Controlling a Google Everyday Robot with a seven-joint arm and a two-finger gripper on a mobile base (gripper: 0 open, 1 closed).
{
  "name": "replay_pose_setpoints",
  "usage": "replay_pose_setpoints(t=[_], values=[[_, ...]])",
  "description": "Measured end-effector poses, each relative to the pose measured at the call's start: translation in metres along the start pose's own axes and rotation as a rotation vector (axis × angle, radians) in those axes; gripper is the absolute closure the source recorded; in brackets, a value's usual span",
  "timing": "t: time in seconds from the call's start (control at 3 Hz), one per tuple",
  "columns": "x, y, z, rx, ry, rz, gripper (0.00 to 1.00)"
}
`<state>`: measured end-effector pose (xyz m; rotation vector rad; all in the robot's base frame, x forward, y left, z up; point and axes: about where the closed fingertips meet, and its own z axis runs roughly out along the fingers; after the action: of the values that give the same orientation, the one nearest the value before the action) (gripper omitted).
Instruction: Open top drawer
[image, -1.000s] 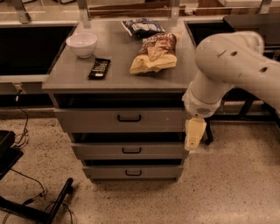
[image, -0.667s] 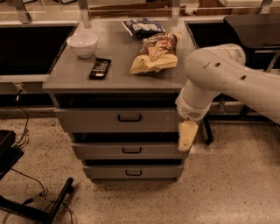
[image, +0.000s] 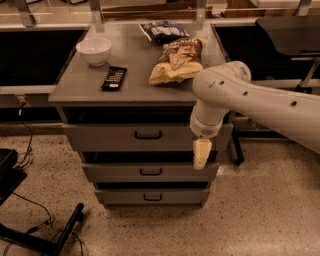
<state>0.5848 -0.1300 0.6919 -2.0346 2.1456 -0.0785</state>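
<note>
The top drawer (image: 110, 137) is the widest of three grey drawers in a grey cabinet, with a small black pull handle (image: 148, 135) at its centre. Its front stands flush with the cabinet, shut. My gripper (image: 201, 155) hangs down from the white arm in front of the right end of the drawer fronts, between the top drawer and the middle drawer (image: 120, 172). It is well to the right of the handle. The bottom drawer (image: 125, 197) is also shut.
On the cabinet top (image: 75, 90) lie a white bowl (image: 94, 50), a black remote-like bar (image: 114, 78), a tan chip bag (image: 175, 62) and a dark bag (image: 162, 31). Black cables and a stand leg (image: 60, 235) lie on the speckled floor at left. A dark chair (image: 287, 35) stands at right.
The arm and gripper have moved left, from beyond the cabinet's right edge to in front of the drawers' right end. The drawers have not moved.
</note>
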Motion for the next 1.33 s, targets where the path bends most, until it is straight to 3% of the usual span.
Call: replay_pose_setpoints(t=[0.33,0.67,1.0,1.33], values=[[-0.001,-0.014,0.019,0.003,0.010,0.026,0.00],[0.002,-0.020,0.028,0.009,0.018,0.051,0.19],[0.028,-0.004,0.026,-0.003,0.038,0.109,0.42],[0.032,-0.001,0.023,-0.005,0.042,0.117,0.65]])
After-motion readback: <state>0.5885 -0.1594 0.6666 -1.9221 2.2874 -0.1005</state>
